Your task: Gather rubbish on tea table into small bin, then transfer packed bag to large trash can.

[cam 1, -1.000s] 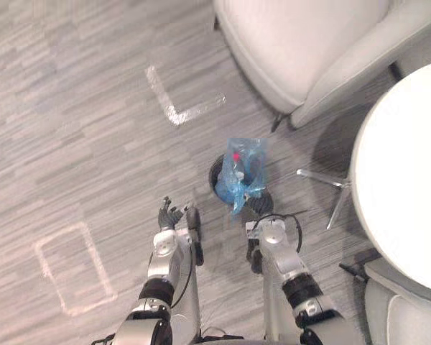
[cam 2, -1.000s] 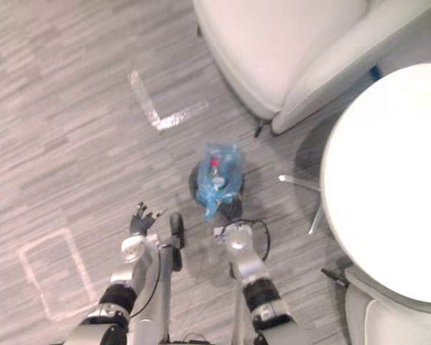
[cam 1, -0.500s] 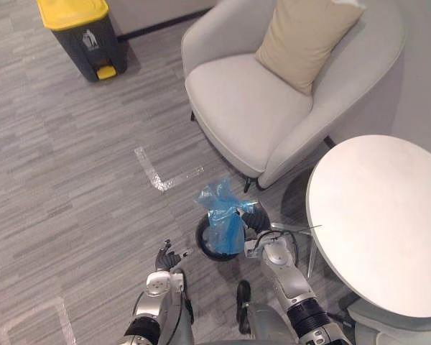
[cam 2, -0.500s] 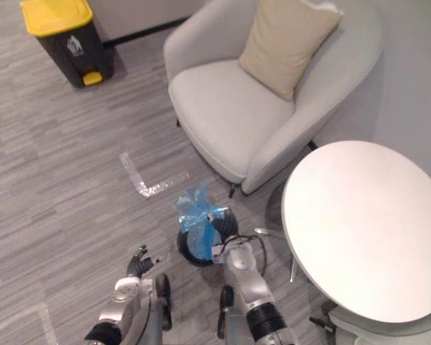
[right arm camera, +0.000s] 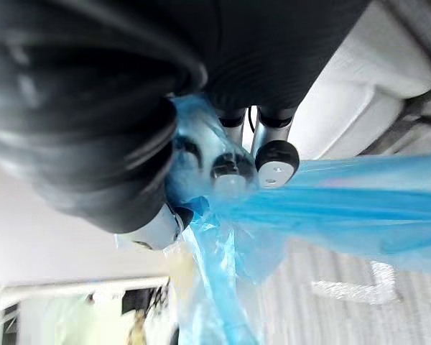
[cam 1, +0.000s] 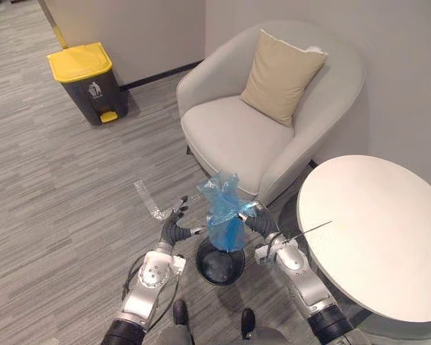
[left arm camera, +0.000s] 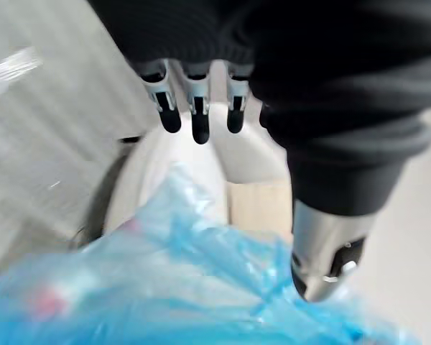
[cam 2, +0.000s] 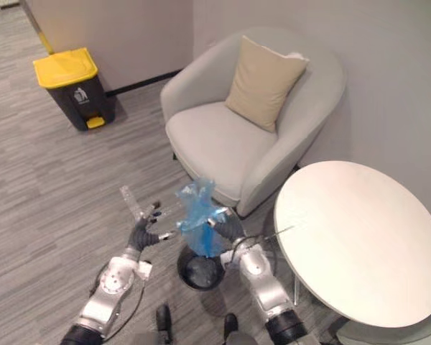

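On floor [cam 1: 57, 201], centre: small bin [cam 1: 220, 266]; bag [cam 1: 224, 215] directly above it, between left hand [cam 1: 174, 228] and right hand [cam 1: 262, 223]. Behind: armchair [cam 1: 237, 136], cushion [cam 1: 281, 75] on it. Right: table [cam 1: 373, 230]. Far back left, by wall [cam 1: 144, 36]: large trash can [cam 1: 86, 83].

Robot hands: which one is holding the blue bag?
The right robot hand has its fingers pinched on the blue bag near its top. The left robot hand is open beside it, gripping nothing.

Grey plank floor [cam 1: 57, 180], pale armchair [cam 1: 230, 136], beige cushion [cam 1: 280, 75], plain wall [cam 1: 144, 29]
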Tool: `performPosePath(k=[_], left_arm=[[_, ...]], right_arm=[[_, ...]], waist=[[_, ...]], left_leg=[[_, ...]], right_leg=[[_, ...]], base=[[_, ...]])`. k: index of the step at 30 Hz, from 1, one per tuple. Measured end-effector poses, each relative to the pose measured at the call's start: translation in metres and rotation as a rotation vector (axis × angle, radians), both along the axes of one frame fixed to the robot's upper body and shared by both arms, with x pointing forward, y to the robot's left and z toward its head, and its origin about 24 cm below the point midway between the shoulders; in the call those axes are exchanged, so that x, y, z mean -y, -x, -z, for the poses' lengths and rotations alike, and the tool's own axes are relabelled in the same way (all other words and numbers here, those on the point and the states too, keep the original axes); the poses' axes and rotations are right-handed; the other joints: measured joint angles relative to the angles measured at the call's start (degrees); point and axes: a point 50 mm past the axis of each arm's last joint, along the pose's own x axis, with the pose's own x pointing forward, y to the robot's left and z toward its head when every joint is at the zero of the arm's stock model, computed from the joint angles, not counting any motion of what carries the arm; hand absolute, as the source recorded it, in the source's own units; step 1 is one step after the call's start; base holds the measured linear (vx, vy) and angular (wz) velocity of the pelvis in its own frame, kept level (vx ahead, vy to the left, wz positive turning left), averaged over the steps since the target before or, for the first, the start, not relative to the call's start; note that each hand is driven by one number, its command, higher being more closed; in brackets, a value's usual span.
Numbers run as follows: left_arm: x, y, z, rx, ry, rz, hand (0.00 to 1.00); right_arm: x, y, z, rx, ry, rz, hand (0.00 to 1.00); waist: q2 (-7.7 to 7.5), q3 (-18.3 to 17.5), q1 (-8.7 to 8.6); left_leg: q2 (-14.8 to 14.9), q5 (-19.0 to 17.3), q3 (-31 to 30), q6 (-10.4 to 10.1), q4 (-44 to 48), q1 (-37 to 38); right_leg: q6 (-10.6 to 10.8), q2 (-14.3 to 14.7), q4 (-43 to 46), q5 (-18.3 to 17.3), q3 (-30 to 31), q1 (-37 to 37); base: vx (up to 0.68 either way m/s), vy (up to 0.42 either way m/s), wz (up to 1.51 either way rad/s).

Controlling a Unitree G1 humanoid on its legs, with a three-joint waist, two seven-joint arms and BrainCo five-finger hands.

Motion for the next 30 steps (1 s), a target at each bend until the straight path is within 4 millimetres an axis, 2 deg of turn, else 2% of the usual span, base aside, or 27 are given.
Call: performPosePath(k=[2,7,11,20,24,29,30], left_arm=[[0.001,-0.002,-0.003,0.017,-0.045,0.035,0.0],[0.002,-0.013,-0.021,0.101,-0.183,0.161,0.0],[0.007,-0.018,-0.028,0.134,-0.247,0.228,0.0],[0.023,-0.019,-0.023,0.16,-0.379,0.356,0.0],[0.025,-0.019,-0.018,0.135,-0.391,0.379,0.0],[0.043,-0.019,-0.008,0.115,-0.371,0.415,0.0],[0.048,-0.02,-0.005,0.109,-0.365,0.424,1.0]], right_arm=[[-0.002,-0.002,-0.006,0.023,0.013,-0.041,1.0],[-0.004,-0.009,-0.036,0.124,0.023,-0.194,1.0],[-0.005,-0.01,-0.046,0.149,0.034,-0.272,1.0],[-0.019,0.001,-0.066,0.18,-0.039,-0.428,1.0],[-0.026,0.01,-0.073,0.178,-0.092,-0.502,1.0],[-0.034,0.014,-0.09,0.211,-0.171,-0.557,1.0],[-0.035,0.013,-0.094,0.218,-0.187,-0.566,1.0]], waist=[[0.04,-0.1,-0.07],[-0.19,-0.9,-1.26],[-0.11,-1.6,-1.76],[-0.11,-2.3,-3.17],[-0.37,-3.2,-3.92],[-0.48,-3.8,-4.17],[-0.58,-3.9,-4.17]], left_leg=[[-0.2,0.0,0.0,0.0,-0.4,0.8],[-0.6,0.6,0.1,0.4,-1.6,1.6],[-0.5,0.7,0.3,0.4,-1.6,1.6],[-0.5,0.8,1.5,0.4,-1.7,2.3],[-0.5,0.8,1.8,0.4,-1.8,2.3],[-0.5,0.8,2.3,0.4,-1.8,2.2],[-0.5,0.8,2.6,0.4,-1.8,2.2]], right_leg=[[0.1,-0.1,-0.6,0.2,0.1,0.8],[0.2,-0.3,-0.9,0.4,0.2,1.0],[0.1,-0.2,-1.1,0.8,0.6,1.0],[0.2,-0.1,-1.6,1.8,2.6,0.8],[0.2,-0.1,-2.3,2.3,3.1,0.8],[0.3,-0.1,-2.6,2.7,3.7,0.6],[0.3,0.0,-2.5,2.7,4.0,0.3]], base=[[0.02,0.008,-0.01],[0.0,0.003,-0.01],[0.0,-0.003,-0.05],[-0.03,-0.003,-0.11],[-0.01,0.001,-0.05],[0.0,0.0,-0.06],[-0.01,-0.001,-0.1]])
